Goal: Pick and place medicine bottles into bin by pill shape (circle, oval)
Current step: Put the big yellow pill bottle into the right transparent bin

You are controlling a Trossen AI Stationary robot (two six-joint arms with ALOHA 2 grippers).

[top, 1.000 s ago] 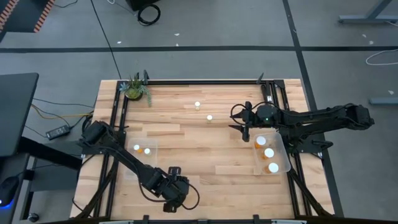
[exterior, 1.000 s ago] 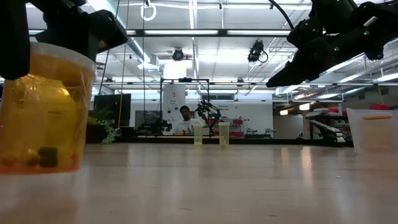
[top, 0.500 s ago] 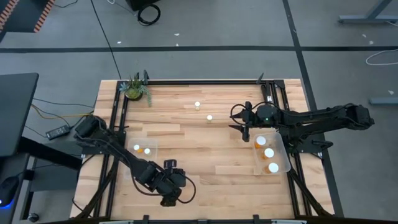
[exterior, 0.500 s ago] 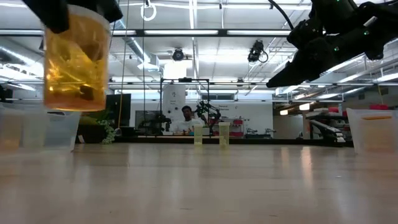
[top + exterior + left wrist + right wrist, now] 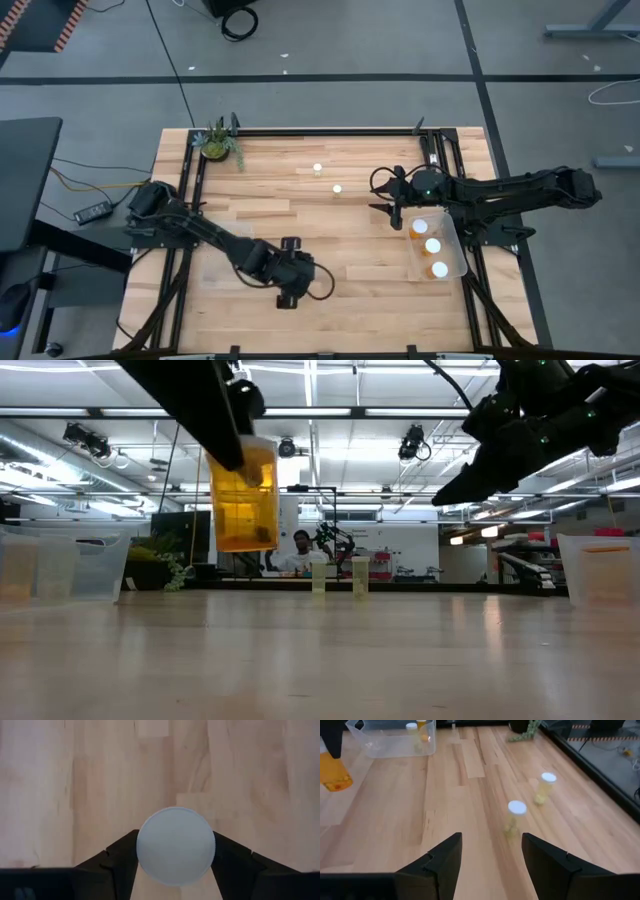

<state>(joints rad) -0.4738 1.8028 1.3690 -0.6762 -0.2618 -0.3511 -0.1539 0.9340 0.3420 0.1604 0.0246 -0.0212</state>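
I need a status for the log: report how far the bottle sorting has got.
Done: three bottles lie in the right bin, and two show in the left bin. In hand: the left gripper is shut on an amber bottle, held clear above the table. Left: two bottles stand loose at the table's far side. The right gripper hangs open near them.

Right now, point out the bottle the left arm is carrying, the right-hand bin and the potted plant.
bottle (image 5: pixel 244 498), low view, on its amber body.
right-hand bin (image 5: pixel 457 247), high view, on its clear outer wall.
potted plant (image 5: pixel 216 143), high view, on its leaves.
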